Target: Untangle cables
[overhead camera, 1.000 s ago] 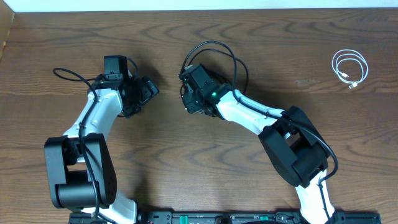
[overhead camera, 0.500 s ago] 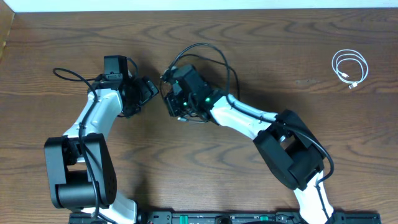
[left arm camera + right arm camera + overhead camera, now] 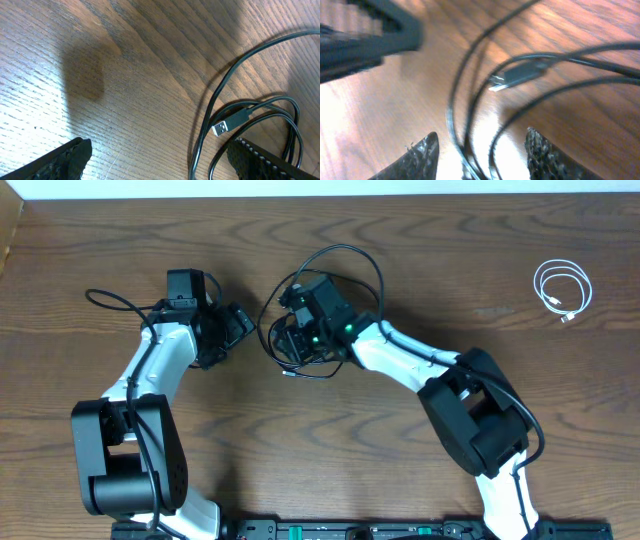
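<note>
The black cable point(image 3: 340, 248) lies looped on the counter point(image 3: 450, 240) under the right hand point(image 3: 292, 343), whose fingers stand apart with strands running between them. The left hand point(image 3: 238, 328), also spread wide and empty, is just beside the loops. The white cable point(image 3: 538, 280) lies coiled well apart.

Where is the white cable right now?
In the overhead view, the white cable lies coiled on the table near its far right edge, toward the back. It is well apart from the black cables at the centre.
</note>
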Robot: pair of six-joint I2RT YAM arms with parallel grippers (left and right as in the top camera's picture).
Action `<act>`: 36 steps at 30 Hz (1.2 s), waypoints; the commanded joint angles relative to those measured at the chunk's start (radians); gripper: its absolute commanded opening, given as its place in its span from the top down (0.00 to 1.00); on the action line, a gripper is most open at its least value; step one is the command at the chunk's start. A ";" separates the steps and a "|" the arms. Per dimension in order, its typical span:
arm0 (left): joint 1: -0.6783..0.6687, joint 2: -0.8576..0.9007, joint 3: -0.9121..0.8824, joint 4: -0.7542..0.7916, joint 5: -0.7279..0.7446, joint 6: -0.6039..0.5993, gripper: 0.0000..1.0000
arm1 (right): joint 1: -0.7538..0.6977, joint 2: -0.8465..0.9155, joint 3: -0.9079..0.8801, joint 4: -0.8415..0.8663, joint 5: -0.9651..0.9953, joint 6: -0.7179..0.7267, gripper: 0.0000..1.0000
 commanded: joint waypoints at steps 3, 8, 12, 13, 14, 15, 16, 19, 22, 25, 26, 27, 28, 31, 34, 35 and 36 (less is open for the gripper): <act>0.002 -0.008 -0.004 -0.005 -0.011 0.013 0.09 | -0.034 -0.036 0.007 -0.130 0.130 -0.004 0.62; 0.002 -0.008 -0.004 -0.005 -0.011 0.013 0.09 | -0.036 -0.036 0.007 -0.156 0.198 -0.005 0.62; 0.002 -0.008 -0.004 -0.005 -0.011 0.013 0.08 | -0.036 -0.036 0.007 -0.106 0.327 -0.005 0.60; 0.002 -0.008 -0.004 -0.005 -0.011 0.013 0.08 | -0.036 -0.036 0.007 -0.090 0.362 -0.005 0.60; 0.002 -0.008 -0.004 -0.005 -0.011 0.013 0.08 | -0.037 -0.036 0.007 -0.076 0.398 -0.005 0.61; 0.002 -0.008 -0.004 -0.005 -0.011 0.013 0.09 | -0.038 -0.036 0.007 -0.068 0.434 -0.005 0.63; 0.002 -0.008 -0.004 -0.005 -0.011 0.013 0.08 | -0.039 -0.036 0.007 -0.063 0.471 -0.005 0.65; 0.002 -0.008 -0.004 -0.005 -0.011 0.013 0.09 | -0.045 -0.036 0.007 -0.085 0.507 0.000 0.70; 0.002 -0.008 -0.004 -0.005 -0.011 0.013 0.09 | -0.045 -0.036 0.007 -0.141 0.507 0.061 0.71; 0.002 -0.008 -0.004 -0.005 -0.011 0.012 0.08 | -0.041 -0.036 0.007 -0.203 0.507 0.133 0.74; 0.002 -0.008 -0.004 -0.005 -0.011 0.007 0.09 | -0.039 -0.036 0.007 -0.222 0.506 0.158 0.76; 0.002 -0.008 -0.004 -0.005 -0.011 0.005 0.08 | -0.035 -0.036 0.007 -0.241 0.503 0.187 0.78; 0.002 -0.008 -0.004 -0.005 -0.011 0.005 0.08 | -0.033 -0.036 0.007 -0.253 0.501 0.208 0.80; 0.002 -0.008 -0.004 -0.005 -0.011 0.005 0.09 | -0.024 -0.036 0.007 -0.259 0.466 0.236 0.90; 0.002 -0.008 -0.004 -0.005 -0.011 0.005 0.12 | -0.013 -0.036 0.007 -0.232 0.425 0.236 0.98; 0.002 -0.008 -0.004 -0.005 -0.010 0.005 0.16 | -0.009 -0.036 0.007 -0.228 0.420 0.236 0.99; 0.002 -0.008 -0.004 -0.005 -0.011 0.005 0.19 | -0.006 -0.036 0.007 -0.225 0.420 0.236 0.99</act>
